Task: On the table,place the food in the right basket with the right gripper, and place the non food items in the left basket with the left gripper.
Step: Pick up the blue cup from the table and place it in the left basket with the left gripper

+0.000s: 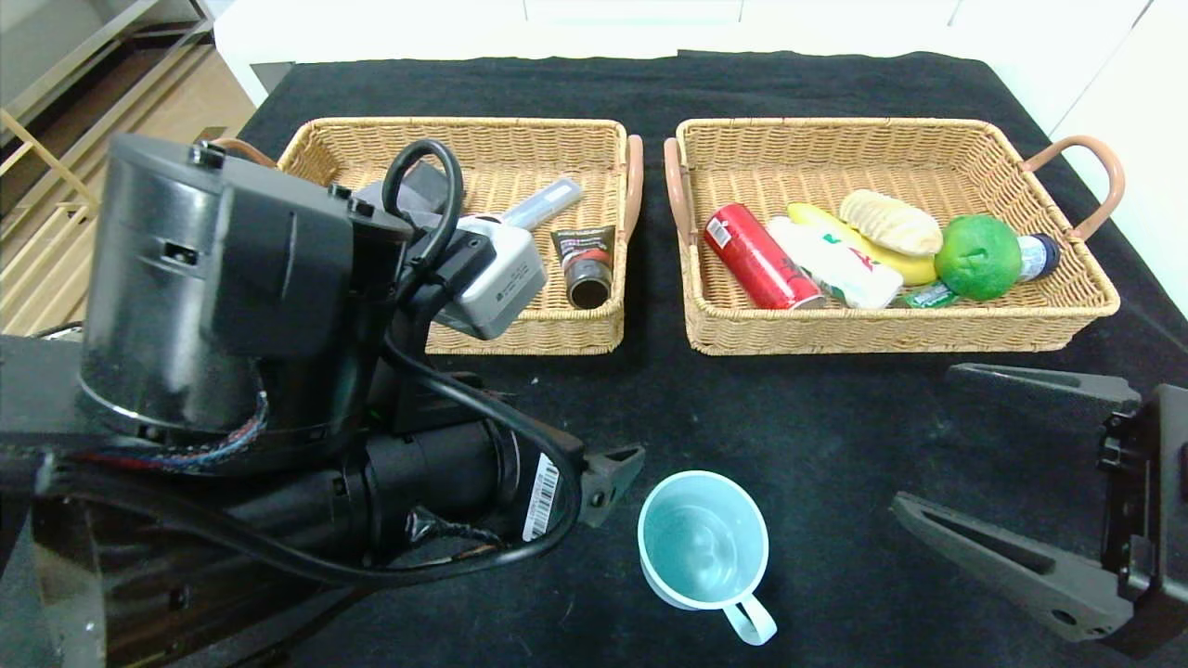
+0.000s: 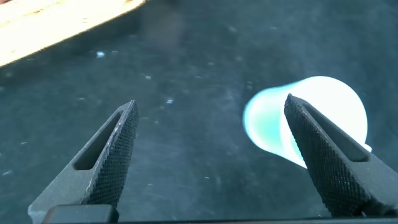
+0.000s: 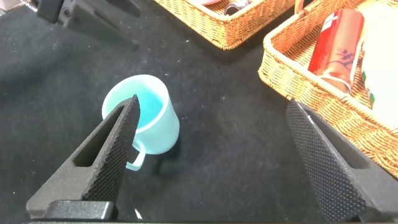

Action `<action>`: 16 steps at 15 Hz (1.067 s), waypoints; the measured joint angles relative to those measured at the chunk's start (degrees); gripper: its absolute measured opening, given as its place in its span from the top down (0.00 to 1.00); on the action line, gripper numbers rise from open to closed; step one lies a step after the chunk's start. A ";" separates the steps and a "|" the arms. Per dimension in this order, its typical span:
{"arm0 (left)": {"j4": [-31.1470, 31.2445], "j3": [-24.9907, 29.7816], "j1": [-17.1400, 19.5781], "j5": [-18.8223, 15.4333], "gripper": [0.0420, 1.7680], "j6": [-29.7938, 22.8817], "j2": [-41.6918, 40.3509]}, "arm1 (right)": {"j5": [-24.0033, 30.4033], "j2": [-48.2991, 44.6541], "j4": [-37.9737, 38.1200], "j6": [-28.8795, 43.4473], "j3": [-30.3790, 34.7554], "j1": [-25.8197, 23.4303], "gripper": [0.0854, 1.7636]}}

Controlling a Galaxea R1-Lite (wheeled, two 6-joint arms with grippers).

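Observation:
A light blue cup [image 1: 703, 543] stands upright on the black table [image 1: 835, 417] near the front. My left gripper [image 2: 210, 102] hangs open low over the cloth just left of the cup [image 2: 323, 99], with nothing between its fingers [image 1: 608, 478]. At the front right my right gripper [image 1: 923, 438] is open and empty too, with the cup [image 3: 146, 115] beyond one finger. The right basket [image 1: 891, 336] holds the red can [image 1: 756, 255], the lime [image 1: 976, 256] and the bread loaf [image 1: 889, 223]. My left arm hides part of the left basket [image 1: 548, 334].
The right basket also holds a banana [image 1: 905, 264], a white packet [image 1: 835, 264] and a small bottle [image 1: 1035, 257]. In the left basket lie a dark tube [image 1: 585, 264] and a grey tube [image 1: 543, 204]. Bare cloth lies between the baskets and the cup.

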 joint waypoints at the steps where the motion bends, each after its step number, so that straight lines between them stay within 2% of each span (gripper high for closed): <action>1: 0.04 0.20 -1.00 0.00 0.04 0.06 -0.02 | 0.00 -0.09 0.02 -0.22 0.00 -0.02 0.03; 7: -0.05 0.85 -3.82 0.07 0.04 1.17 1.77 | -0.01 -0.73 0.00 -0.41 0.00 -0.02 0.03; 16: -1.51 0.44 -4.97 2.06 0.03 3.95 7.74 | -0.01 -2.13 0.11 -0.66 0.02 0.07 0.03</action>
